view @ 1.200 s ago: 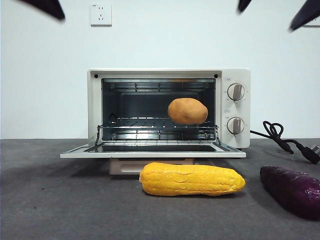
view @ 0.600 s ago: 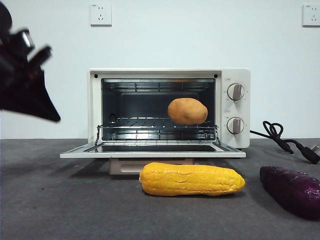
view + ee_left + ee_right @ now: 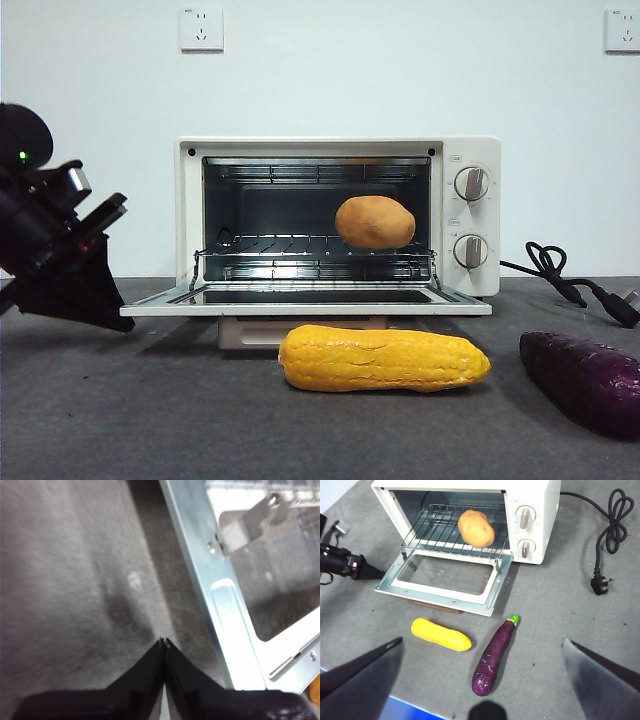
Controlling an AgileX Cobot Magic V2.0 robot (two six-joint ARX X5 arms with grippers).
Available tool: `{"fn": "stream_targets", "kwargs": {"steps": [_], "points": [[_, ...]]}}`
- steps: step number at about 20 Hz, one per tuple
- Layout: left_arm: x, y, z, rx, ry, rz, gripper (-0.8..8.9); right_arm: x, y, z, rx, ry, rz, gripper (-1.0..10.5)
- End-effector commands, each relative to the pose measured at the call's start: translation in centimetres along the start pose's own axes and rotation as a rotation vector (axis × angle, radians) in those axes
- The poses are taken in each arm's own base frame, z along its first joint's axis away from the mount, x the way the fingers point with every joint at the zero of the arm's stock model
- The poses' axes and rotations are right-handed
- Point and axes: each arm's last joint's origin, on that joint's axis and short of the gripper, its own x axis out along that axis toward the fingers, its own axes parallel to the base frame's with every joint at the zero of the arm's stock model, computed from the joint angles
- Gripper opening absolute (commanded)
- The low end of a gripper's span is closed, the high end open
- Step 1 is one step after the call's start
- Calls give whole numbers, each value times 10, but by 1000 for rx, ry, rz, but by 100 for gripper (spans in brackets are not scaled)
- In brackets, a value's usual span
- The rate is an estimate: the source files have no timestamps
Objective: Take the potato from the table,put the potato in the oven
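My jaws are off the potato, which sits inside the oven.

My left gripper (image 3: pixel 164 642), jaws clenched on nothing, hangs low over the dark grey speckled bench (image 3: pixel 65 580) just beside a corner of the open glass-window door (image 3: pixel 225 605). My right gripper (image 3: pixel 482 652), jaws spread wide, is high above, well apart. The plump tan-orange potato (image 3: pixel 375 222) rests on the wire rack (image 3: pixel 280 245) of the cream-white toaster oven (image 3: pixel 470 215).

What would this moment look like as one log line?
potato: on oven rack | door: open | left gripper: shut, beside door | right gripper: open, raised
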Motion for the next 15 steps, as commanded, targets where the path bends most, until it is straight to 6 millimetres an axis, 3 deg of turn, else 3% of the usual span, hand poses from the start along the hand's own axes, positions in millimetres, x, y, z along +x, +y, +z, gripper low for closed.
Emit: {"fn": "stream_targets", "kwargs": {"steps": [1,10,15], "points": [[9,1,-5,-10,21,-39,-8,1,0,-1,7,-2,-1,567],[26,-6,-9,-25,56,-137,-9,1,0,0,6,-12,-4,566],[23,-4,-4,-66,17,-234,-9,1,0,0,6,-12,-4,566]]}}
